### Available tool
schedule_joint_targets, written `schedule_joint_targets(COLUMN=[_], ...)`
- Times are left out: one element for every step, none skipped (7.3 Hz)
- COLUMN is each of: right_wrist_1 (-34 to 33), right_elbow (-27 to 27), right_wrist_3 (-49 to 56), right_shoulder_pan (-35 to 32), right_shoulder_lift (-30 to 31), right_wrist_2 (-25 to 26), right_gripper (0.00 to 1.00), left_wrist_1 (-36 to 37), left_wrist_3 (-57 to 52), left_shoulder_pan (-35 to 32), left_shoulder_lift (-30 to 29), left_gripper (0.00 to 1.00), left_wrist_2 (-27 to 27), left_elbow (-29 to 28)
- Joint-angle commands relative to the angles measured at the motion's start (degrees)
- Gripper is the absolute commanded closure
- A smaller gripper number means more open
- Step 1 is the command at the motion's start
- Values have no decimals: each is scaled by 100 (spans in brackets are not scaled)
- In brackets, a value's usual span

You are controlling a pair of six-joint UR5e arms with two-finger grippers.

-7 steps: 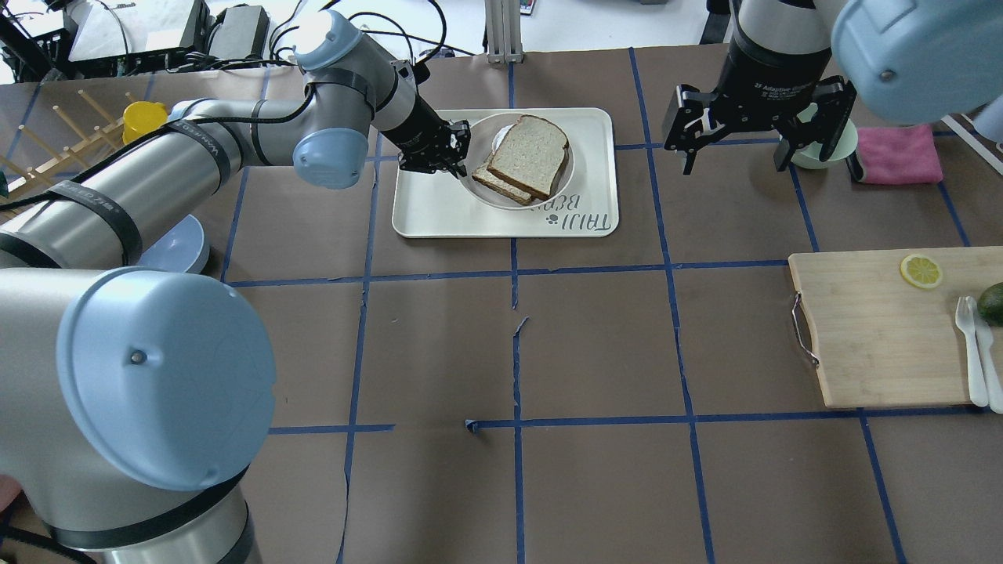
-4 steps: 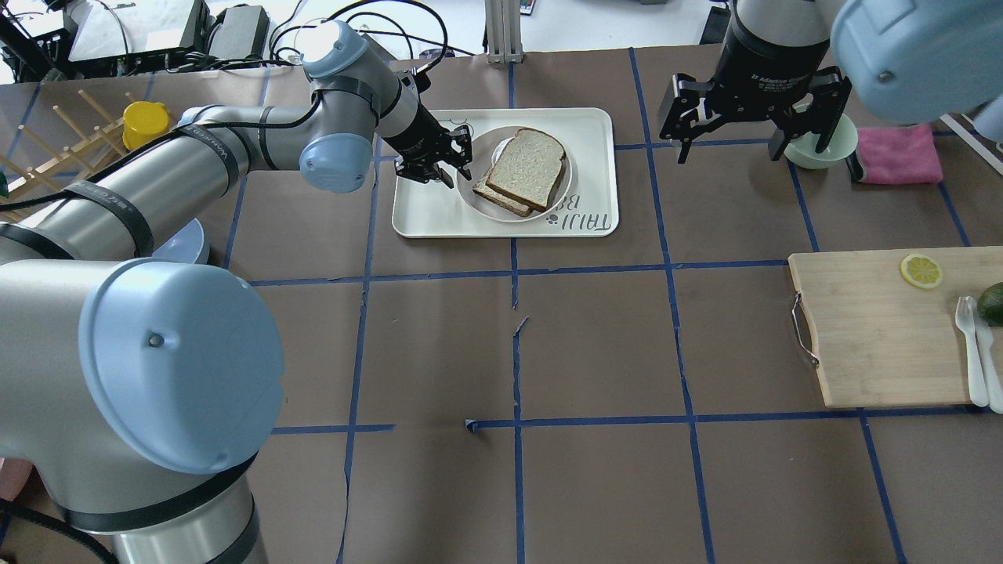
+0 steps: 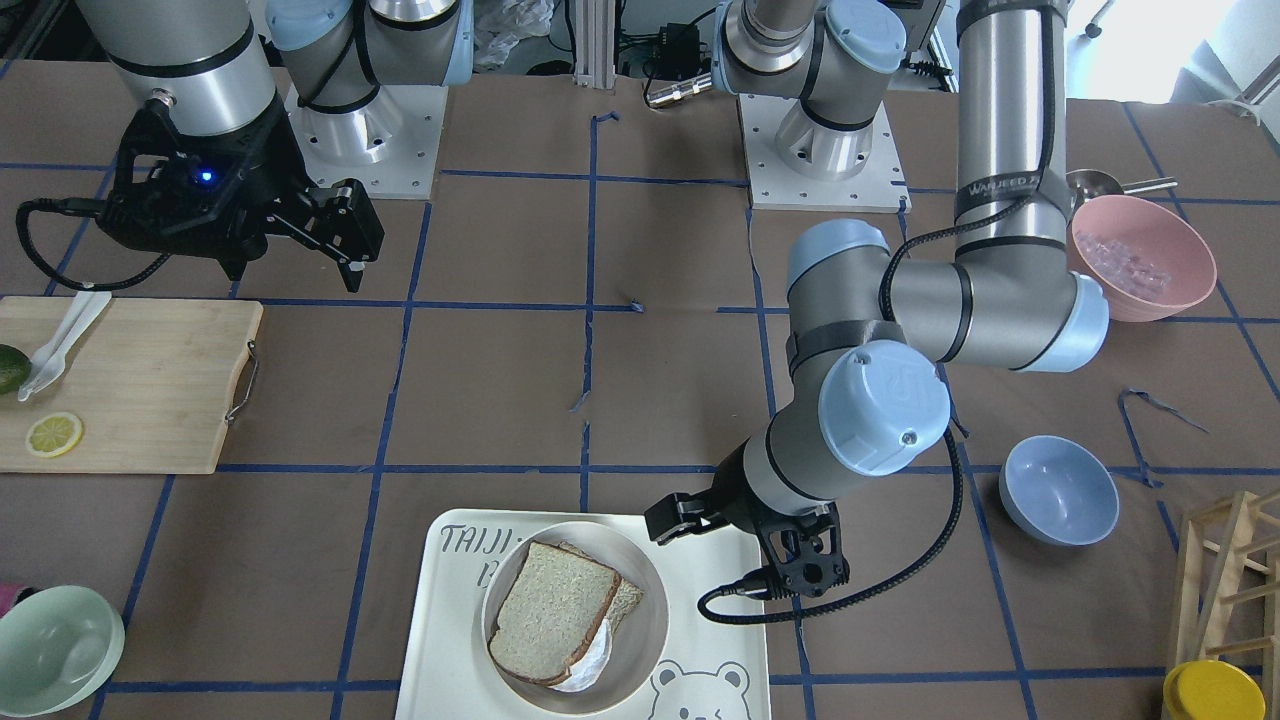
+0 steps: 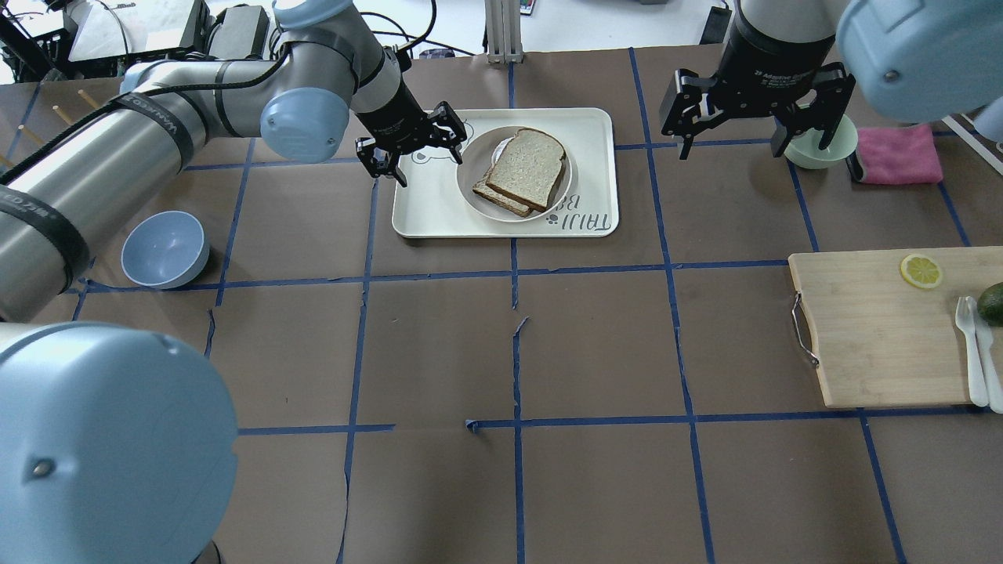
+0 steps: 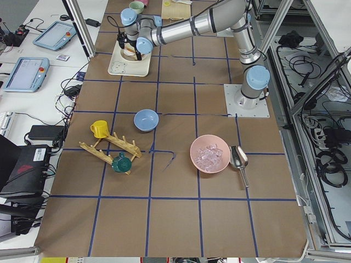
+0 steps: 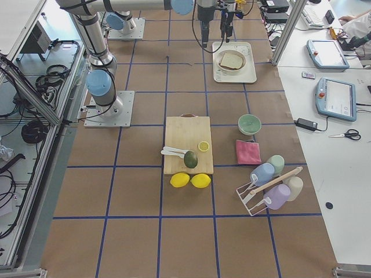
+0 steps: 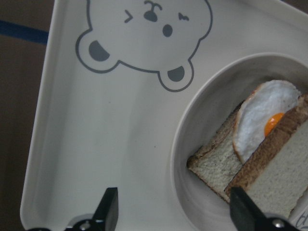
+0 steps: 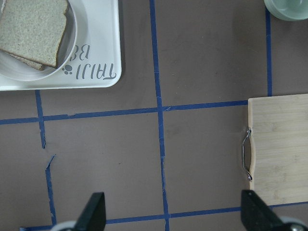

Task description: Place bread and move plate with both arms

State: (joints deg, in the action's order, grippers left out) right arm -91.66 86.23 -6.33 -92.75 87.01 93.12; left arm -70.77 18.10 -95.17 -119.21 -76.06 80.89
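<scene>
The bread [image 4: 526, 167] already lies over the egg slice [image 7: 216, 161] on the plate [image 4: 468, 182], in the tray [image 4: 439, 219] at the desk's [image 4: 595, 352] far edge; my left tool [image 4: 427, 160] and right tool [image 4: 733, 150] hang open and empty, and the plate has been moved.

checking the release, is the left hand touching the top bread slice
Apart. In the overhead view the open left hand sits over the tray, with bare plate between it and the bread.
</scene>
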Motion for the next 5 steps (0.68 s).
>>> schedule_joint_targets(right_wrist_1=[8,8,-1,-1,-1], right_elbow=[8,8,-1,-1,-1], right_wrist_3=[0,0,9,9,0], right_shoulder_pan=[2,2,2,2,2], right_shoulder_lift=[9,18,18,18,18], right_wrist_2=[5,5,-4,-4,-13], right_gripper=[0,0,0,0,0], left_wrist_1=[-1267,-1638,-1946,-2219,-2291], left_wrist_3=[-16,-25,-34,-52,-52], left_shoulder_pan=[-63,-81,-98,-107,-107], left_shoulder_lift=[974,1361,1722,2030,2311], left_gripper=[0,0,0,0,0], left_wrist_2=[-84,-93,-110,-354,-522], left_elbow=[50,59,68,94,164])
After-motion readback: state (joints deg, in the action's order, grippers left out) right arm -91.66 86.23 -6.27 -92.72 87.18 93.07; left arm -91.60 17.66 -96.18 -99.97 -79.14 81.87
